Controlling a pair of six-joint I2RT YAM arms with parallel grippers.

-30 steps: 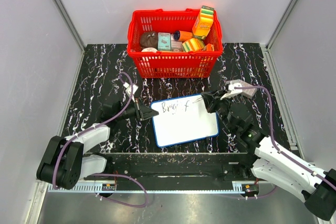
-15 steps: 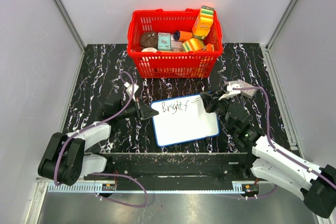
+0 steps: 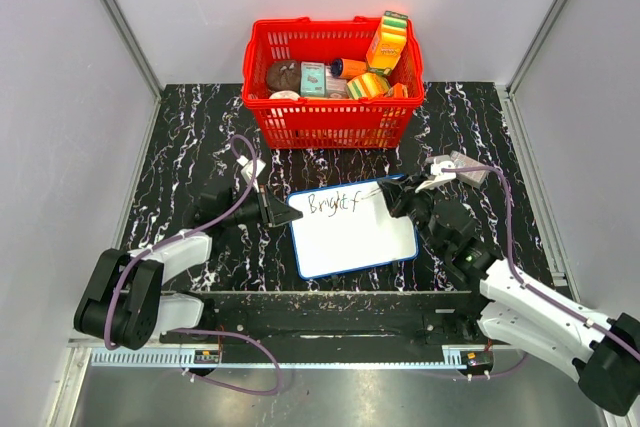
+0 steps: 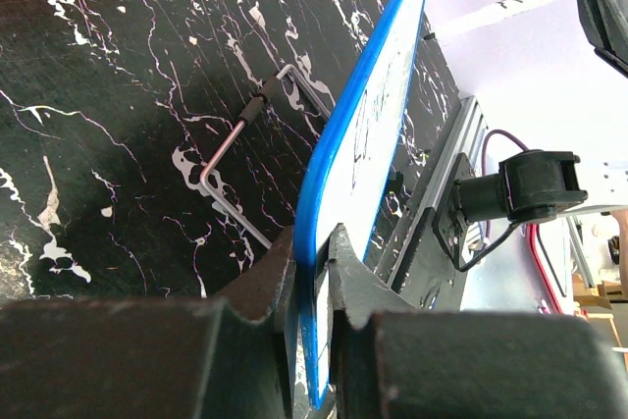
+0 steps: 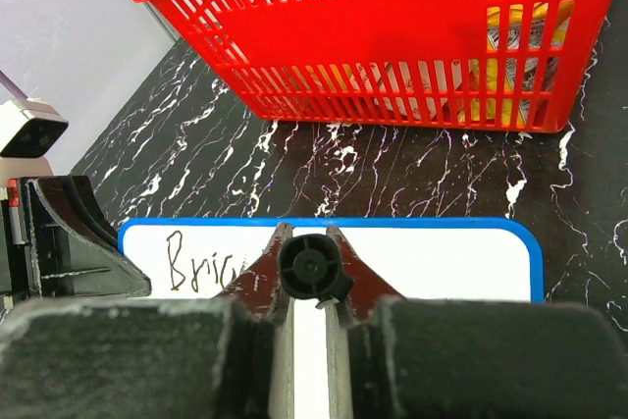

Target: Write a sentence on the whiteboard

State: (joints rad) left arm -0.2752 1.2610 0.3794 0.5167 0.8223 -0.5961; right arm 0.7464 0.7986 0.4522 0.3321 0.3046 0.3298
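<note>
Left jaws: I see them clamped on whiteboard (image 3: 350, 242) edge
Right jaws: clamped on marker (image 5: 312, 268)
Far: red basket (image 3: 330, 125), apart

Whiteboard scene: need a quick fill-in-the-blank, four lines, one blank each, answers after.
The left gripper is clamped on the whiteboard's ____ rim.
The right gripper is shut on a ____.
The lettering on the whiteboard reads "____ f".
Beyond the whiteboard, away from the arms, stands a ____ basket.
Missing words: blue; marker; Bright; red.
</note>
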